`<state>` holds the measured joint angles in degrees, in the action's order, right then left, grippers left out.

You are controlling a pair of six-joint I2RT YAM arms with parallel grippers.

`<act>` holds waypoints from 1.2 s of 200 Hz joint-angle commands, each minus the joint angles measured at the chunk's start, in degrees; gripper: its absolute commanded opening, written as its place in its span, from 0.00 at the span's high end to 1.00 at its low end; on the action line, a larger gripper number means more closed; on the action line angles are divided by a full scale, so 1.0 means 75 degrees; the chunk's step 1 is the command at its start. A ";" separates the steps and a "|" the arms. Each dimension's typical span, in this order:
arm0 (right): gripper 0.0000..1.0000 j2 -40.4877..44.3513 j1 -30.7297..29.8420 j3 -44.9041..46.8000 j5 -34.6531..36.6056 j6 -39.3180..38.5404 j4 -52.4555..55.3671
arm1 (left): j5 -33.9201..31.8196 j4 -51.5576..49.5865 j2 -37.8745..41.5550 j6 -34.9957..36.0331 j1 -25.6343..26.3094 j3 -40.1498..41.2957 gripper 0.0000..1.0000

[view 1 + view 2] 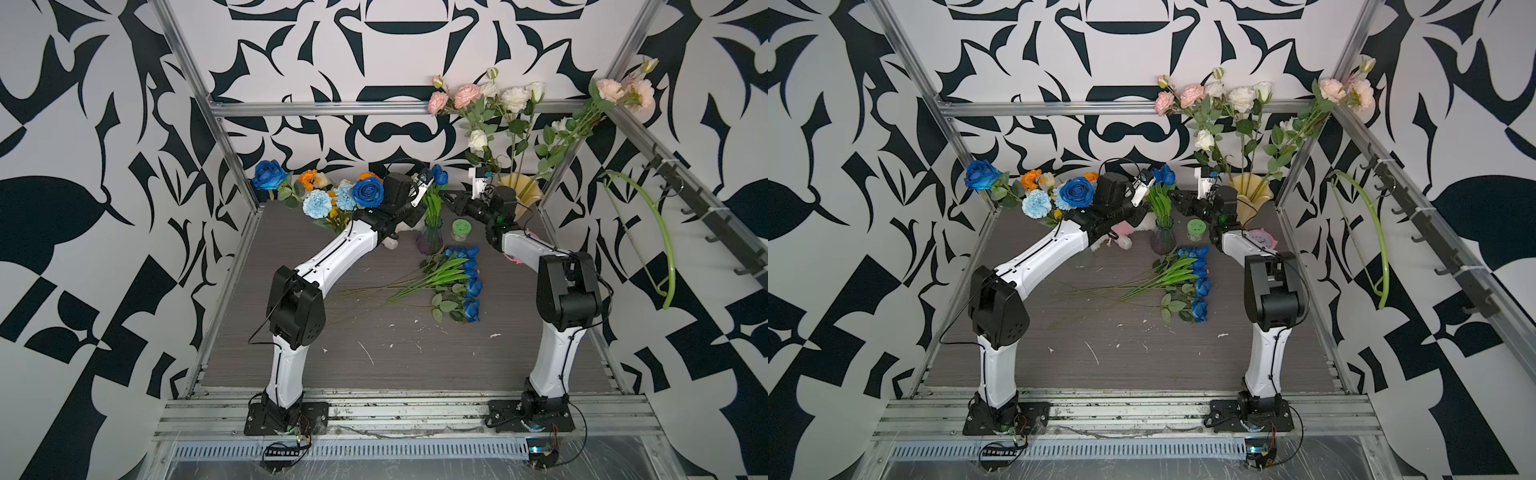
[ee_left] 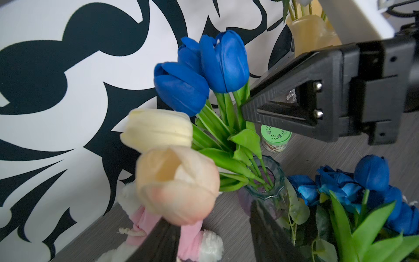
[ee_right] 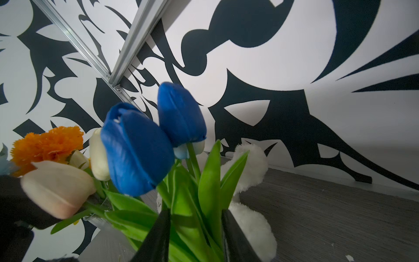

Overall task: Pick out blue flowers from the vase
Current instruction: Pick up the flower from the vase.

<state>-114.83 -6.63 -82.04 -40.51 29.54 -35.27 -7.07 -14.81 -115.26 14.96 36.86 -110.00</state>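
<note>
Right pincer (image 3: pixel 195 213) apart, straddling stems under blue tulips (image 3: pixel 136 149) in glass vase (image 2: pixel 265 192). Left pincer (image 2: pixel 213 215) apart beside peach tulip (image 2: pixel 179 186); white tulip (image 2: pixel 158 129) crowds blue heads. Plush toy (image 3: pixel 249 163) beside vase; blue flowers (image 1: pixel 471 286) heaped on table (image 1: pixel 374 365).

A clear ribbed glass vase (image 1: pixel 430 240) stands at the back middle of the grey wood-grain table (image 1: pixel 415 365), with blue-headed green-stemmed tulips (image 1: pixel 439 174) in it. Just right of it sits a small green-lidded jar (image 1: pixel 461 230). Before it lies a heap of blue long-stemmed flowers (image 1: pixel 467 282). A cream fluted vase (image 1: pixel 521 193) stands back right, and a mixed blue-and-orange bouquet (image 1: pixel 340 197) back left.
</note>
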 commanded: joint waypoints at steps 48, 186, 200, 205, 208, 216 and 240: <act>0.79 0.0029 -0.0174 -0.0446 -0.0274 -0.0130 -0.0001 | -0.0006 -0.0070 0.0052 0.0068 -0.0040 -0.0251 0.48; 1.00 0.2069 -0.0186 0.0468 0.0622 -0.1407 0.1119 | -0.0015 0.0029 0.0282 0.0047 -0.0037 0.0079 0.47; 1.00 0.2457 -0.0188 0.0666 0.0728 -0.1363 0.1019 | 0.0017 0.0053 0.0284 0.0033 -0.0033 0.0132 0.48; 1.00 0.2614 -0.0189 0.0757 0.0773 -0.1343 0.0967 | 0.0007 0.0065 0.0297 0.0033 -0.0040 0.0143 0.48; 1.00 0.2712 -0.0183 0.0821 0.0806 -0.1338 0.0945 | -0.0003 0.0076 0.0298 0.0033 -0.0034 0.0146 0.48; 1.00 0.2972 -0.0191 0.0986 0.0952 -0.1334 0.0935 | -0.0020 0.0094 0.0290 0.0044 -0.0040 0.0171 0.48; 1.00 0.3822 -0.0189 0.1629 0.1565 -0.1353 0.0937 | -0.0030 0.0089 0.0310 0.0066 -0.0040 0.0199 0.48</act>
<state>-92.51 -7.75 -73.32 -33.58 20.27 -26.22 -7.29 -14.98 -115.26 15.00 36.86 -109.32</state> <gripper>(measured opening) 0.047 0.522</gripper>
